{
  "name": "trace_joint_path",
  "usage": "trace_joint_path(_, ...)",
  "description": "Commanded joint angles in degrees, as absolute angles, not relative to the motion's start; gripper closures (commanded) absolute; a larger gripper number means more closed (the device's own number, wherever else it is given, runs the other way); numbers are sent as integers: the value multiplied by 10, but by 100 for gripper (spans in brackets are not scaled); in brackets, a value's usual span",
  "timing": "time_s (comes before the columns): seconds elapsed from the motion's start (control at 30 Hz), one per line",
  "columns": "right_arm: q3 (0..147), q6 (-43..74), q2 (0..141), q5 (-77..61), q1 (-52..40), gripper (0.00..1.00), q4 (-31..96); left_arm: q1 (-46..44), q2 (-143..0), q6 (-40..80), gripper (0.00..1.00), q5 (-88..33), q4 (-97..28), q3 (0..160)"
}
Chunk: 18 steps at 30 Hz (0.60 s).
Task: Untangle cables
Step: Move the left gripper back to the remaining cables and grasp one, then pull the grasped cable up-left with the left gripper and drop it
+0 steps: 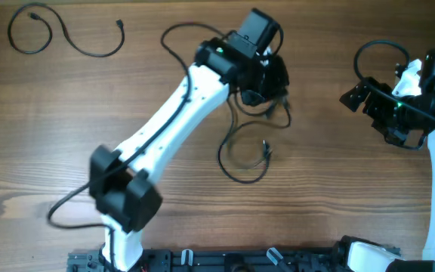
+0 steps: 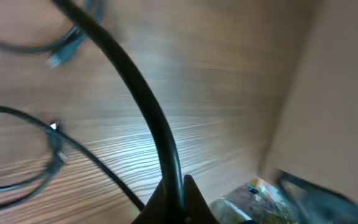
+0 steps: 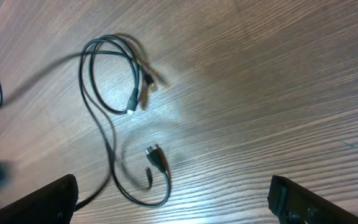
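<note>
At the upper left of the overhead view a lone cable [image 1: 89,51] lies in an open curve on the wooden table [image 1: 353,196], well apart from everything else. At centre top the left gripper [image 1: 263,79] hangs over the tangled cables [image 1: 240,155], whose loops spread from under it down toward mid-frame. Its wrist view is blurred, with a dark cord running down to the bottom edge, and its jaws are closed. At the right, the right gripper [image 3: 173,180] has its jaws spread wide and holds nothing. Its camera looks down on the tangle in the upper left of its frame.

These cords look thin, light and limp. They would likely drag and flop rather than lift as one piece, and a smooth sheath may slip through a loose pinch. A plug [image 3: 154,154] lies free at the lower end of one cord. The stiffer stretch just behind such a plug seems the best hold, since pulling an end out through the loops should loosen them, whereas tugging mid-loop risks tightening the knot.
</note>
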<state>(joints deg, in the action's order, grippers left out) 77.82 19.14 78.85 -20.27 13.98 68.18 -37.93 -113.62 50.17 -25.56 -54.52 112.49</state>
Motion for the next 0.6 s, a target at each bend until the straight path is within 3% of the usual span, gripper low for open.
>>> trace_joint_path(0.0,783,181,790,-193,139,0,683,-378,-1074,479,96,-266,-511,1141)
trace_joint_path(0.33,783,181,790,-193,139,0,695,-377,-971,466,96,-265,-356,1141)
trace_joint_path(0.47,783,182,790,-193,139,0,696,-377,-958,387,96,-257,-334,1141)
trace_joint_path(0.57,783,182,790,-193,139,0,699,-377,-958,339,96,-183,-340,1141)
